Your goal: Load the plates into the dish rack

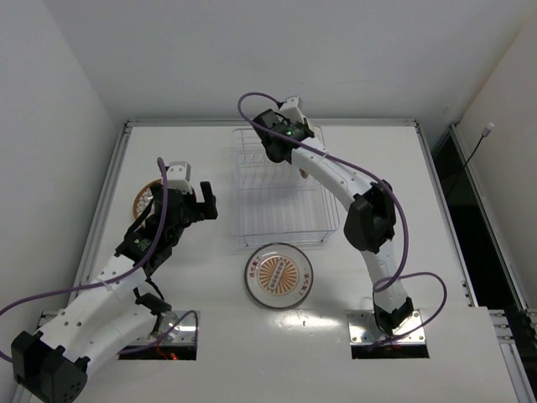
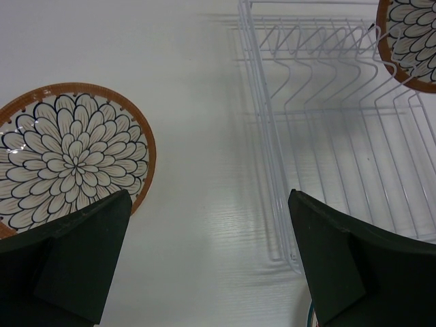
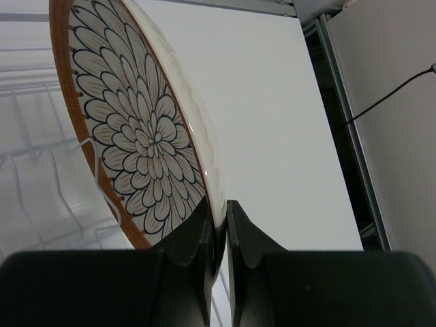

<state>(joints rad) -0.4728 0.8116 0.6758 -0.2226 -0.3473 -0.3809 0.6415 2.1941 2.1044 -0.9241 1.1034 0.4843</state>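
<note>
The wire dish rack (image 1: 277, 189) stands at the table's centre back. My right gripper (image 3: 218, 225) is shut on the rim of a brown-rimmed petal plate (image 3: 143, 129) and holds it on edge over the rack's tines (image 3: 41, 170). That plate also shows in the left wrist view (image 2: 412, 41). In the top view my right gripper (image 1: 285, 147) is over the rack's far end. A second petal plate (image 1: 149, 197) (image 2: 68, 157) lies flat at the left. My left gripper (image 1: 200, 201) (image 2: 211, 259) is open and empty between it and the rack (image 2: 327, 122). The sunburst plate (image 1: 279, 274) lies in front of the rack.
The right arm's links (image 1: 369, 220) stretch over the rack's right side. The table's raised frame (image 1: 268, 123) runs along the back. A dark gap with a cable (image 1: 470, 159) lies beyond the right edge.
</note>
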